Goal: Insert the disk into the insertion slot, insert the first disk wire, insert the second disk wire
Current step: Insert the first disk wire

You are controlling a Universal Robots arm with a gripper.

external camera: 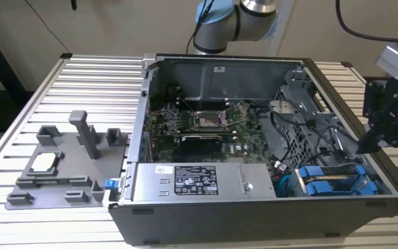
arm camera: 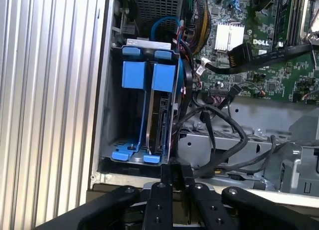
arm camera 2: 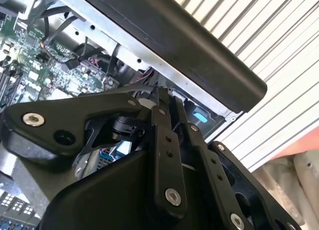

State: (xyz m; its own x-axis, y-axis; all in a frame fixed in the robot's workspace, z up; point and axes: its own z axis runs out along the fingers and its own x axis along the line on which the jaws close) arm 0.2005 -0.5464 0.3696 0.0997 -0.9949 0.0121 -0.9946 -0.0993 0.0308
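- Right, out on the exterior view's left a grey fixture tray (external camera: 50, 193) lies on the slatted table (external camera: 95, 78), with a processor chip (external camera: 43, 163) seated in it.
- Moving across, here's the open computer case (external camera: 254, 218): the motherboard (external camera: 206, 124) is in the middle and the labelled power supply (external camera: 192, 181) runs along the near wall.
- Up behind the case stands the robot arm (external camera: 237, 21).
- Further right, in the case's near corner, the first wrist view looks straight into the grey drive cage (arm camera: 112, 105).
- The disk (arm camera: 160, 110) is in there, standing on edge in the insertion slot (arm camera: 158, 140) with its blue frame around it.
- A second blue frame, with no disk in it, sits just beside it in the neighbouring bay.
- Black cables (arm camera: 219, 135) loop close beside the cage, and I cannot tell whether any is plugged into the disk.
- On the exterior view's right, the gripper (external camera: 362, 149) hangs over the case's right wall, near the cage.
- Both wrist views show its fingers (arm camera: 163, 190) nearly closed, most likely with something held between them.
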